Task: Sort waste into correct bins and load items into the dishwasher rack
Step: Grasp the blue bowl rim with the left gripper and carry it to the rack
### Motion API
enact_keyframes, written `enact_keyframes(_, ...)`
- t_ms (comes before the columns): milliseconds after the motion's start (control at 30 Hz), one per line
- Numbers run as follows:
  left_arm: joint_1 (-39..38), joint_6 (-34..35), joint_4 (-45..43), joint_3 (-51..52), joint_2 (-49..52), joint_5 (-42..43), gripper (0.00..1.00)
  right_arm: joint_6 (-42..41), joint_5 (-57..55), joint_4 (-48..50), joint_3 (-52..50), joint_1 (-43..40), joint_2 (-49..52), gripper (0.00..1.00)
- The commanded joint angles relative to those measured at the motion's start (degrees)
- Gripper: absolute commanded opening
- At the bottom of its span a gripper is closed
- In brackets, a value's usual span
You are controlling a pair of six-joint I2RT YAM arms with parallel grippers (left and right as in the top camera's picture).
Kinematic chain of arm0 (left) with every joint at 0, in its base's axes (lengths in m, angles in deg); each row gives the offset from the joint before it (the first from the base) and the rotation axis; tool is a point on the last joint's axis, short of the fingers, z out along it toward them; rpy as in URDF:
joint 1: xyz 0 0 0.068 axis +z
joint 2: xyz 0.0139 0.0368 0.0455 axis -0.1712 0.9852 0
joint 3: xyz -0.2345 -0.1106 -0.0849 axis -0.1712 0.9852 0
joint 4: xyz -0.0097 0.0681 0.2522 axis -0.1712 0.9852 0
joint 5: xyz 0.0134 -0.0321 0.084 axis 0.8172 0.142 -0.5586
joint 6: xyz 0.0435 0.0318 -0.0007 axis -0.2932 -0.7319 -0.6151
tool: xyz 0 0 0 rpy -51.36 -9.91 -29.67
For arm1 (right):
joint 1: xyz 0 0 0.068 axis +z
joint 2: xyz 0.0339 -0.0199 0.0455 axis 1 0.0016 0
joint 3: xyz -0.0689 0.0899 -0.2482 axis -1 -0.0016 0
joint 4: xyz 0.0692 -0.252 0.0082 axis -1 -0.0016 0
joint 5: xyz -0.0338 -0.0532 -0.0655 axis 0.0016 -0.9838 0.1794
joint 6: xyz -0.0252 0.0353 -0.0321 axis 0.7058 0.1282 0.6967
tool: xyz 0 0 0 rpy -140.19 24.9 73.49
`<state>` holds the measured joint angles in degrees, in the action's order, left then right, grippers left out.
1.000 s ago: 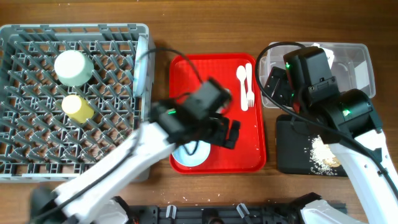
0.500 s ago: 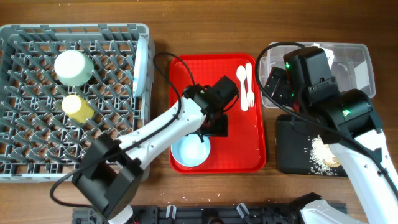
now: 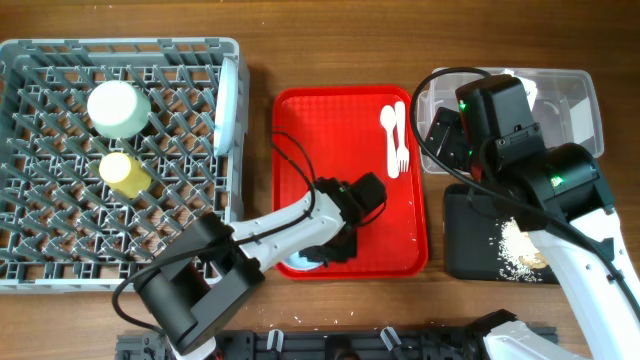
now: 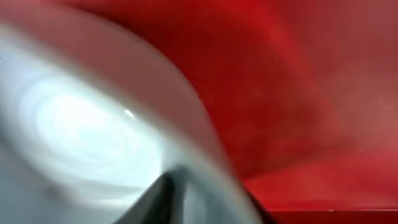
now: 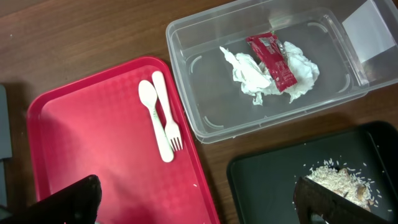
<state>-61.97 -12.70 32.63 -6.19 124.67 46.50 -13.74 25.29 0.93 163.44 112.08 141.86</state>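
Overhead: my left gripper (image 3: 330, 248) low on bowl (image 3: 299, 263) at near edge of red tray (image 3: 330, 120). Arm hides most of bowl. Spoon (image 3: 388, 125) and fork (image 3: 401, 142) well beyond fingers, at tray's far right. Rack (image 3: 60, 250) off left holds upturned bowl (image 3: 118, 108), cup (image 3: 125, 172), plate (image 3: 230, 100) on edge.

Left wrist: blurred. Bowl interior fills left, dark finger (image 4: 166, 194) at rim, open tray floor right. Cannot tell if clamped.

Right wrist: my right gripper (image 5: 199, 208) with fingers wide apart, empty. Ahead, clear tub (image 5: 205, 118) holds napkin (image 5: 252, 74) and sauce packet (image 5: 272, 56). Rice (image 5: 339, 174) on black tray (image 5: 261, 180) beside right finger.
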Motion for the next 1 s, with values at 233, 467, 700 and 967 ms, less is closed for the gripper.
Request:
enact_keyframes(233,3.4,-1.3,9.0,-5.0,-10.1,-0.1,0.04,0.7,-1.3,0.1,0.4,-0.1,0.5,1.00)
enact_keyframes(467,22.7,-12.0,14.3,-5.5,-33.6,5.0,0.04,0.7,-1.3,0.1,0.4,-0.1,0.5,1.00)
enact_keyframes(700,66.8,-24.2,4.2,-5.5,-47.8,28.2,0.04,0.7,-1.3,0.1,0.4,-0.1,0.5,1.00)
enact_keyframes(967,94.5,-20.0,-14.5,-5.5,-40.6,40.0,0.04,0.7,-1.3,0.1,0.4,-0.1,0.5,1.00)
